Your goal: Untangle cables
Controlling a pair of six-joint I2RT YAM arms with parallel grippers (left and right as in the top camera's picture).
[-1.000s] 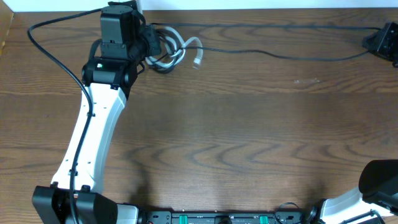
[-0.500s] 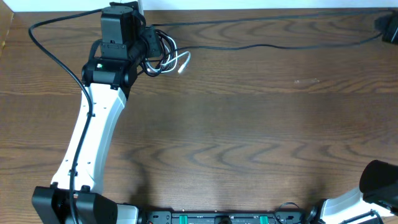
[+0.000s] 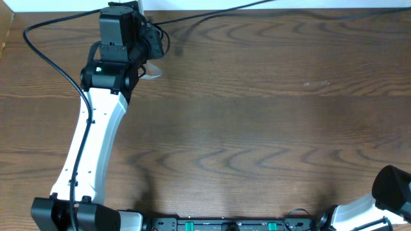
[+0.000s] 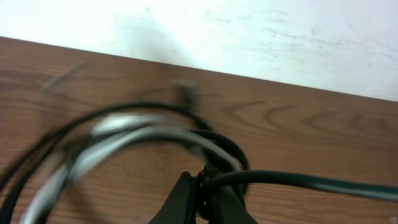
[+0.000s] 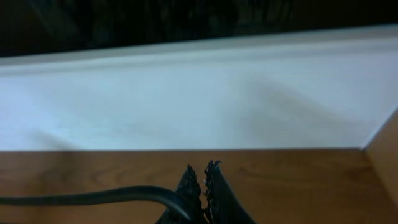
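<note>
My left gripper (image 3: 157, 43) is at the table's far left corner, shut on a knot of black cables (image 4: 214, 140). In the left wrist view its jaws (image 4: 208, 188) pinch the knot. A blurred white cable (image 4: 146, 134) loops to the left of it. From above, the white cable (image 3: 152, 72) is a pale smear beside the gripper. One black cable (image 3: 218, 13) runs taut from the left gripper up and right, off the top edge. My right gripper (image 5: 202, 173) is out of the overhead view. It is shut on a black cable (image 5: 93, 198) that leads away to the left.
A white wall (image 4: 261, 37) rises right behind the table's far edge. The left arm's thick black wire (image 3: 51, 58) arcs over the table's left side. The right arm's base (image 3: 393, 186) sits at the bottom right corner.
The right gripper has left the overhead view at the upper right, drawing the black cable taut and off the table. The loose loops and white cable have been pulled in against the left gripper.
</note>
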